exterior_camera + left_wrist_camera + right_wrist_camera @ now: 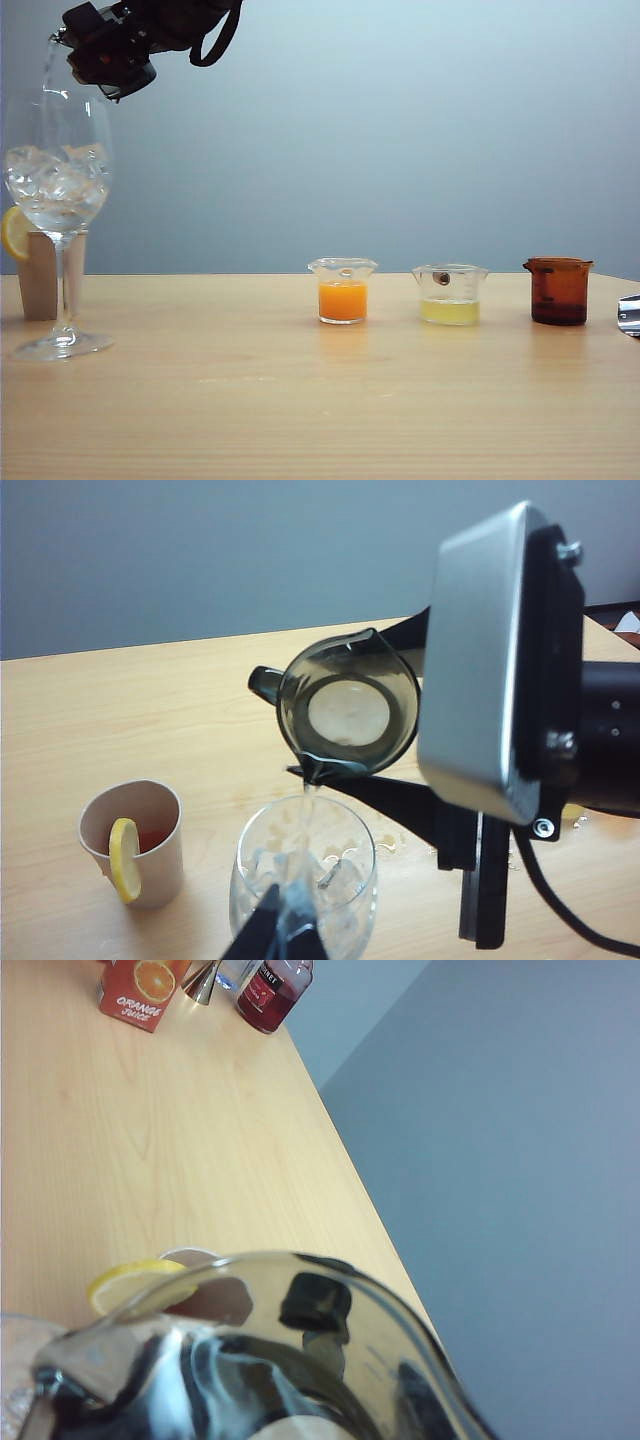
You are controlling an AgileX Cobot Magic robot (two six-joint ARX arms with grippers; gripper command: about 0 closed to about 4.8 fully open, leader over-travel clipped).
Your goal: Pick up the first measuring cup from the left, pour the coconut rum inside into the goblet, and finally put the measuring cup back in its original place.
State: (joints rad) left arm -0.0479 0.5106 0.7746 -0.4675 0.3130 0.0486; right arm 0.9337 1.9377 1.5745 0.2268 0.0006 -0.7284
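Note:
My right gripper (pixel 105 55) has reached across to the far left and is shut on the smoky grey-green measuring cup (pixel 350 710), which is tipped lip-down above the goblet (pixel 58 190). A thin clear stream of coconut rum (pixel 308 805) falls from the lip into the goblet's ice-filled bowl (pixel 300 865). In the right wrist view the tilted cup (pixel 300 1360) fills the near part of the picture. My left gripper (pixel 290 925) hangs apart from the cup, just in front of the goblet, its dark fingers drawn together.
A paper cup with a lemon slice (pixel 38 270) stands right behind the goblet. Along the table stand cups of orange liquid (pixel 343 292), pale yellow liquid (pixel 450 297) and an amber-brown cup (pixel 558 291). An orange juice carton (pixel 140 990) and a red bottle (pixel 272 985) stand farther off.

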